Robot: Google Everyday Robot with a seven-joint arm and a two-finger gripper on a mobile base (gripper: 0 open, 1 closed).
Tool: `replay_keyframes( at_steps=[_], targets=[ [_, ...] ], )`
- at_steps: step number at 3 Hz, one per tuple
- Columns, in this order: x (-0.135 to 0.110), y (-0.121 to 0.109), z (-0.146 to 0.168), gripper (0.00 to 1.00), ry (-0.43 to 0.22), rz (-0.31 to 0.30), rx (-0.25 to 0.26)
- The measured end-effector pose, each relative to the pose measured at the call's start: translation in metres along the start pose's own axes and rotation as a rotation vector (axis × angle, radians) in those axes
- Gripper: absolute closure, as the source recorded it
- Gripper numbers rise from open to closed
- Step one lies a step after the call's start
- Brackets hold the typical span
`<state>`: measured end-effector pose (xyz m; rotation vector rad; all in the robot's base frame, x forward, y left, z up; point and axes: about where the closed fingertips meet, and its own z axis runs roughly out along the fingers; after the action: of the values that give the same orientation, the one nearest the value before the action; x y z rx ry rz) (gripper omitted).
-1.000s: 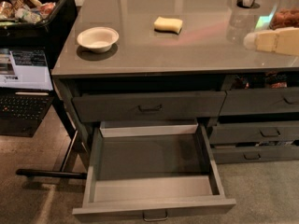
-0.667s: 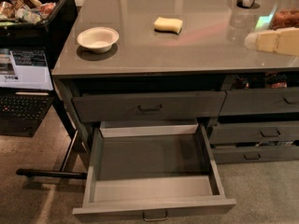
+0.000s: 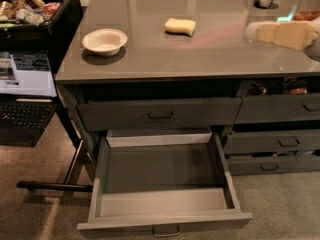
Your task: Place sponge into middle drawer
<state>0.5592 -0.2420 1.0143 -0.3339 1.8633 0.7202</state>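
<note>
Your pale hand (image 3: 282,34) hovers over the right edge of the glossy grey desk (image 3: 210,56); whether it is spread or pressed together, I cannot tell. Move it left over the small pale yellow soft sponge (image 3: 180,26) lying mid-desk and come down squarely. The wide dark grey middle drawer (image 3: 162,171) stands open below.

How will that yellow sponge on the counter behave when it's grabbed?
The sponge looks soft with rounded edges, so it will probably squash and feel light. Lying flat on the glossy counter, it may slide if nudged, but shouldn't roll. The gripper is apart from it, near the view's right edge.
</note>
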Motion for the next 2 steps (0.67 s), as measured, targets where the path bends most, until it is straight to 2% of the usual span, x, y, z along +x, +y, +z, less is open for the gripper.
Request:
replay_keyframes(
  at_steps=[1, 2],
  targets=[
    [-0.023, -0.02, 0.044, 0.0, -0.051, -0.002, 0.007],
    [-0.048, -0.026, 0.099, 0.0, -0.063, -0.04, -0.021]
  ],
)
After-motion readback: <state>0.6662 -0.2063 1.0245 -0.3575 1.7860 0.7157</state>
